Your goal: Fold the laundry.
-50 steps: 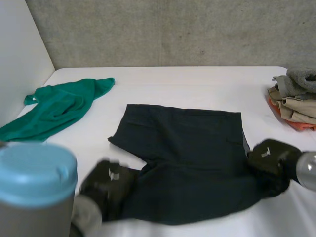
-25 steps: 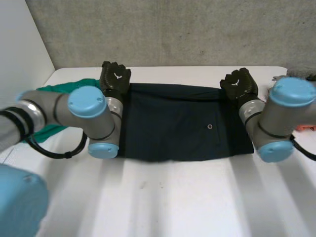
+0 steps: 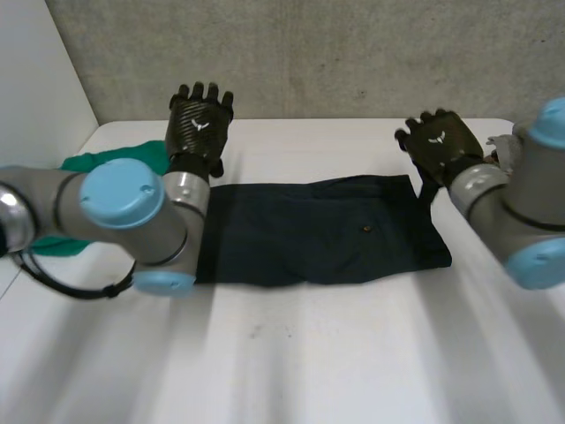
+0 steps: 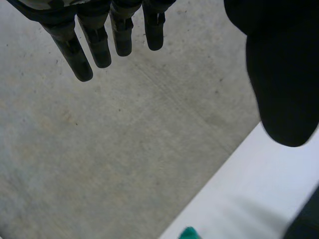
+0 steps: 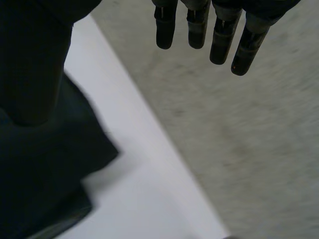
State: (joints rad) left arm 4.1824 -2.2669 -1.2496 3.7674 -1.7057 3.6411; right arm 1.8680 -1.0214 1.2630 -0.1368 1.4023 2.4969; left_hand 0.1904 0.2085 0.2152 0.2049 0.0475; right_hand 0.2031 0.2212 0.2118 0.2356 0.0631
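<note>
the dark shorts (image 3: 318, 234) lie folded in half mid-table. left hand (image 3: 199, 124) at eleven o'clock and right hand (image 3: 437, 141) at one hover with fingers spread wide, empty. the green shirt (image 3: 106, 162) at nine looks unfolded yet.

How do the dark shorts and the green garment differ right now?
The dark shorts lie folded flat in the middle of the white table; the green garment sits at its left side, hidden behind the left arm, so its fold cannot be judged. The dark shorts are near-black, the green garment bright green. Both rest on it, unheld: left hand and right hand are open.
</note>
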